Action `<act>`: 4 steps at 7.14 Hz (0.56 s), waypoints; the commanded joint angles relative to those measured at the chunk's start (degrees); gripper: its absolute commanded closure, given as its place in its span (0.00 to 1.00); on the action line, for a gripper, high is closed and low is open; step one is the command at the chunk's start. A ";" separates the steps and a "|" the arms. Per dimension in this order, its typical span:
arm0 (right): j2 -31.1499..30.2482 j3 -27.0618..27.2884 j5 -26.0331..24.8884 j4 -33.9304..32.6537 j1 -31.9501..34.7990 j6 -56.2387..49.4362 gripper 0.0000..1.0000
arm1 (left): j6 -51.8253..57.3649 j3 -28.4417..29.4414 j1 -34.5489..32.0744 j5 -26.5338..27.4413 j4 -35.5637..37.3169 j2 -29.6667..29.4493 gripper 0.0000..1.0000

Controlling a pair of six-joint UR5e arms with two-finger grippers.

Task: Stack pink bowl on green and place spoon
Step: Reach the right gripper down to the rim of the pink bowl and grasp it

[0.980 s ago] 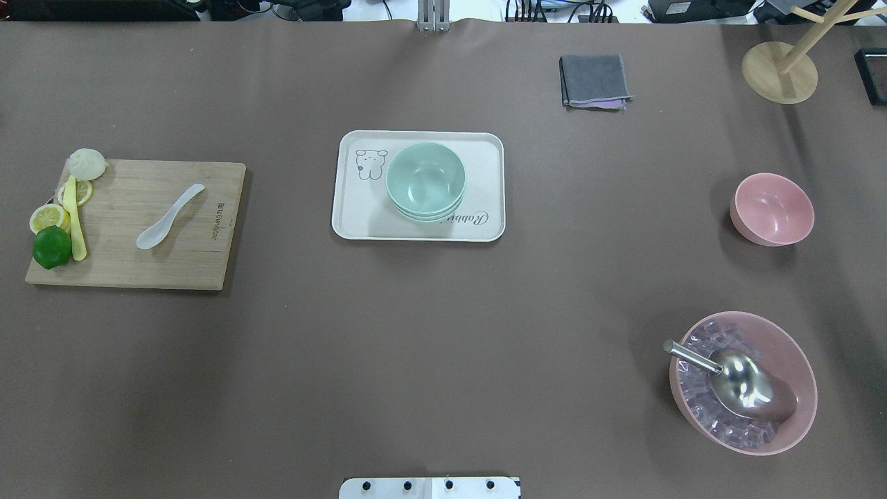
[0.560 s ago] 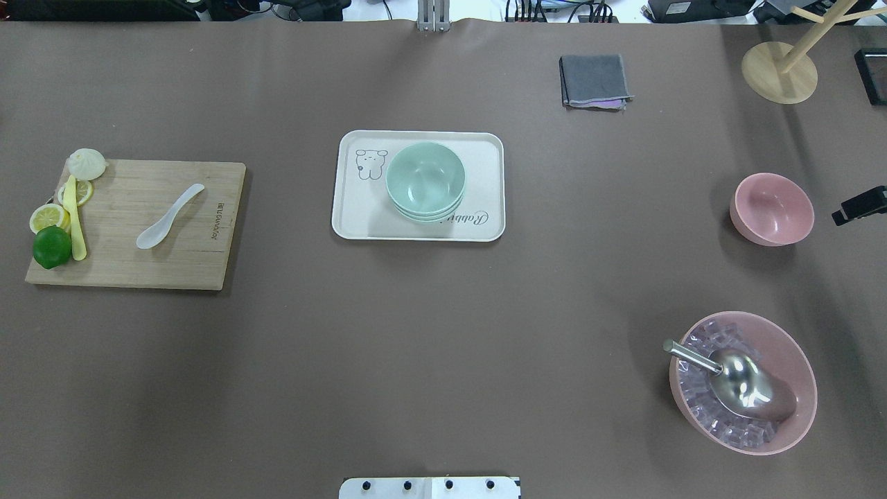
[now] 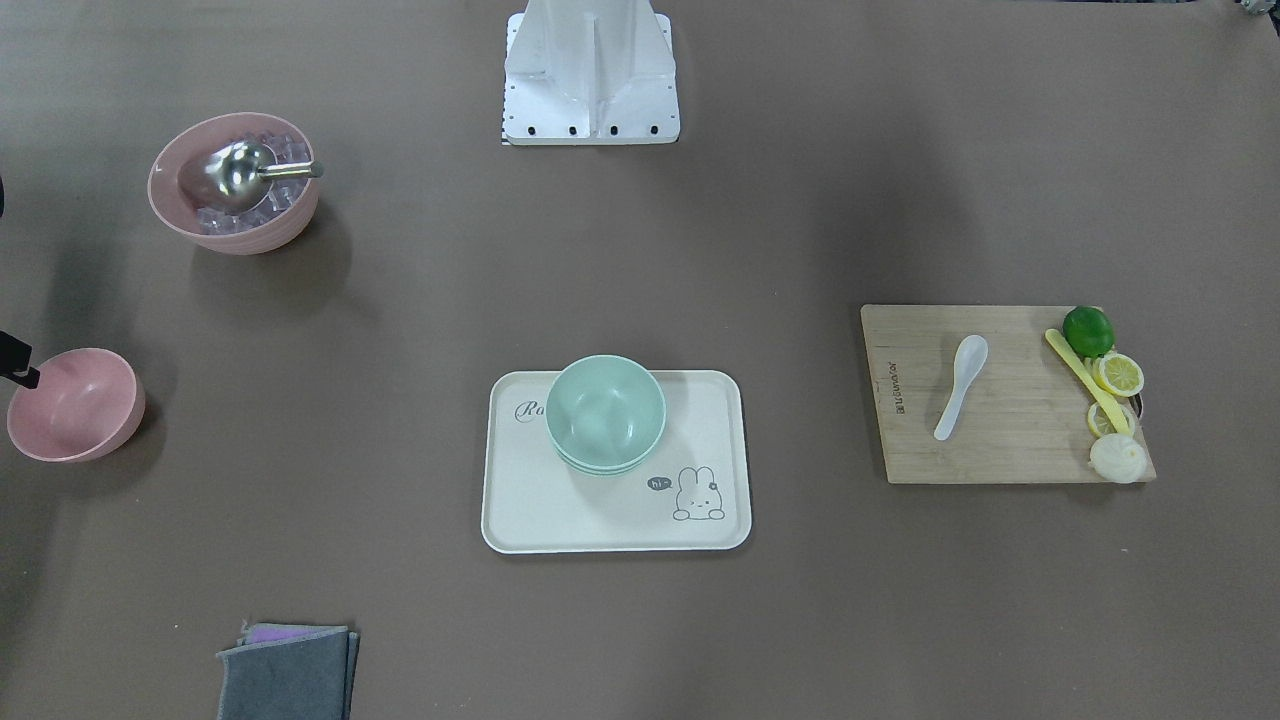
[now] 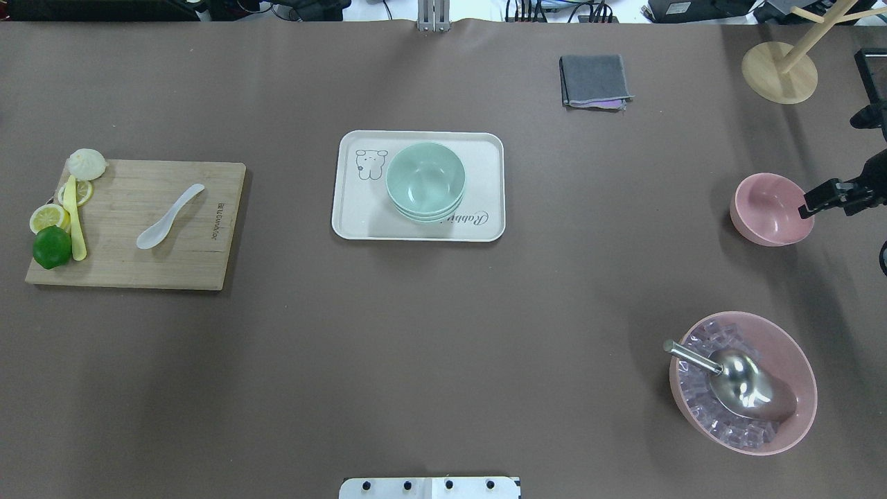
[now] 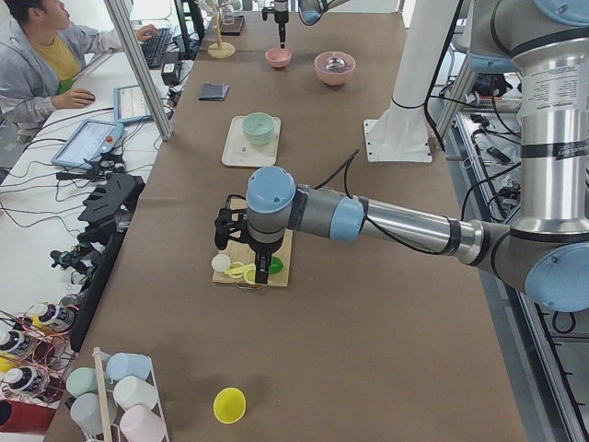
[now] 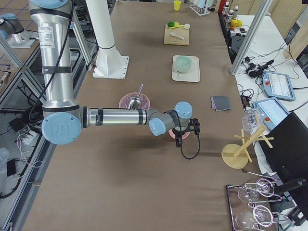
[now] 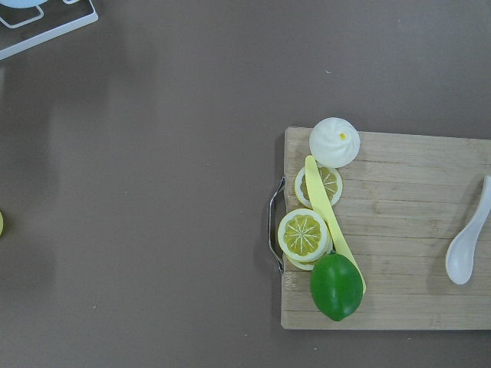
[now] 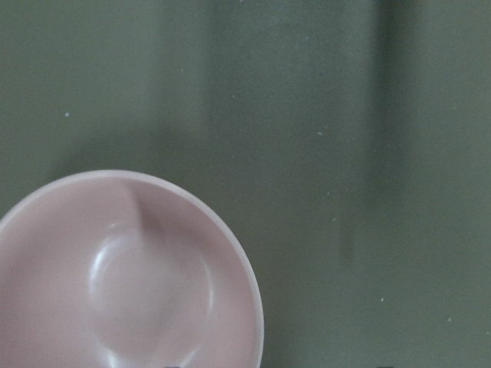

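Nearing pink bowl (image 4: 766, 208), right fingers (image 4: 819, 199) advanced

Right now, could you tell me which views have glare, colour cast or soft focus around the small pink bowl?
Right wrist-mounted view: greenish cast over the table, small pink bowl soft and cropped at the frame's edge. Overhead exterior view: sharp, with glare only on the metal scoop. Exterior front-facing view: broad soft shadows beside that bowl.

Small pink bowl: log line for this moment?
phase: pre-grasp | right tool: at small pink bowl rim, state unclear | green bowls: stacked on tray | white spoon: on cutting board, untouched
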 commanded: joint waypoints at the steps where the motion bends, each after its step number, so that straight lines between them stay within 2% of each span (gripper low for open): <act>1: 0.90 -3.63 -0.03 2.42 -0.63 2.46 0.32 | -0.02 -0.29 0.06 -0.03 -0.06 -0.04 0.02; 2: 1.51 -6.17 0.15 4.88 -1.24 3.16 0.38 | -0.02 -0.47 0.06 -0.03 -0.06 0.05 0.02; 3: 2.47 -6.37 0.23 5.25 -2.12 5.52 0.63 | -0.02 -0.47 0.06 -0.03 -0.15 -0.13 0.02; 4: 2.57 -5.85 0.84 5.25 -2.12 5.89 1.00 | -0.02 -0.47 0.06 -0.03 -0.15 -0.22 0.02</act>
